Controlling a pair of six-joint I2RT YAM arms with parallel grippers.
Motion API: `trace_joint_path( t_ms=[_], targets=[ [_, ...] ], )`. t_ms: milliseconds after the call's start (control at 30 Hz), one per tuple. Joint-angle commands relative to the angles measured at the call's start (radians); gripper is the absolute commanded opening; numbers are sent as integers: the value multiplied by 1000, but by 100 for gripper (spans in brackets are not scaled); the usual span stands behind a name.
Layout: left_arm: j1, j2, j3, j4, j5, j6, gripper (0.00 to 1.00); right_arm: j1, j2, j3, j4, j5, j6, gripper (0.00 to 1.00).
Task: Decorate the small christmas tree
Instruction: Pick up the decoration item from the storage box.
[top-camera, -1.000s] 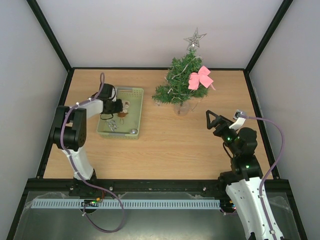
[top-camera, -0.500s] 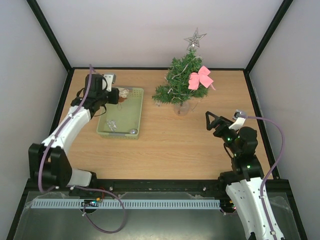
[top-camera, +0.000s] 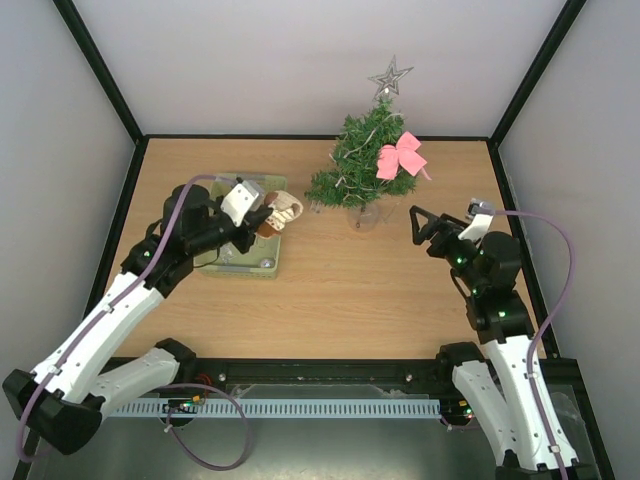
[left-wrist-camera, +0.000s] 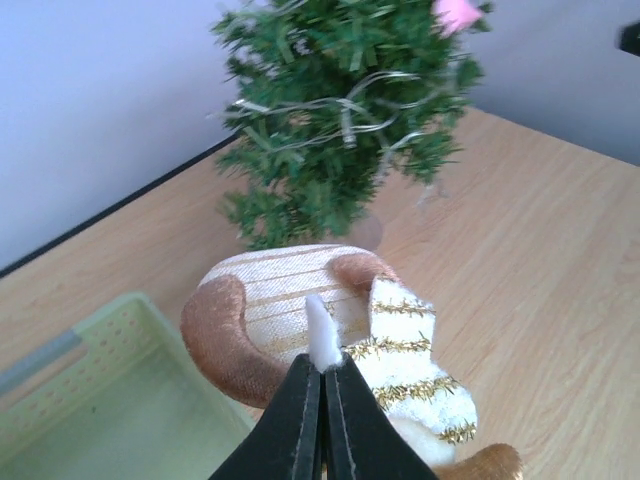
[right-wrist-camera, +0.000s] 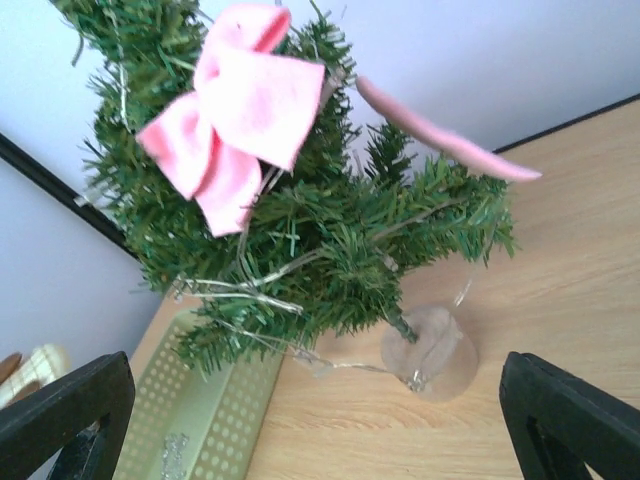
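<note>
The small christmas tree (top-camera: 360, 170) stands upright on a clear round foot (right-wrist-camera: 432, 352) at the far side of the table (top-camera: 340, 290), a little right of centre. It already wears one silver star (top-camera: 389, 77) on top, one pink bow (top-camera: 402, 155) on its right flank and a thin silver strand (left-wrist-camera: 350, 118) wound through the branches, so the decorating looks partly done. One more piece is on its way: a beige-and-brown fabric ornament (left-wrist-camera: 290, 300) with gold stripes hangs from the left pincer (left-wrist-camera: 322, 380), whose jaws are pressed together on its white loop, above the basket's far right corner and near the tree's lower left branches; it is not yet hung. The one pale green basket (top-camera: 235, 271) lies left of the tree, apart from it, with at least one small silver bit (top-camera: 268, 262) inside; how many more I cannot tell. The right pincer (top-camera: 418, 228) is spread wide and holds nothing, facing the tree from the right.
</note>
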Motion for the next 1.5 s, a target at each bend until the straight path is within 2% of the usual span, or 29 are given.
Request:
trace_joint_path(
  t_ms=[0, 133, 333, 433, 567, 833, 1067, 1267, 1467],
  targets=[
    [-56, -45, -8, -38, 64, 98, 2, -3, 32, 8, 56, 35, 84, 98],
    [-126, -80, -62, -17, 70, 101, 2, -3, 109, -113, 218, -34, 278, 99],
    [-190, -107, -174, 44, 15, 86, 2, -2, 195, -329, 540, -12, 527, 79],
    [-197, -121, -215, 63, 0, 94, 2, -3, 274, -387, 656, 33, 576, 69],
    [-198, -155, -267, 96, -16, 101, 2, -2, 459, -410, 819, 22, 624, 54],
    [-200, -192, -291, 97, -59, 100, 3, -3, 802, -307, 1024, -37, 628, 46],
    [-200, -202, -292, 105, -76, 104, 2, -2, 1117, -234, 1297, -110, 745, 42],
    [-200, -212, -299, 110, -90, 104, 2, -2, 1260, -141, 1323, -157, 704, 43],
    [-200, -206, -298, 110, -91, 106, 2, -2, 1330, -92, 1320, -196, 656, 46]
  ],
)
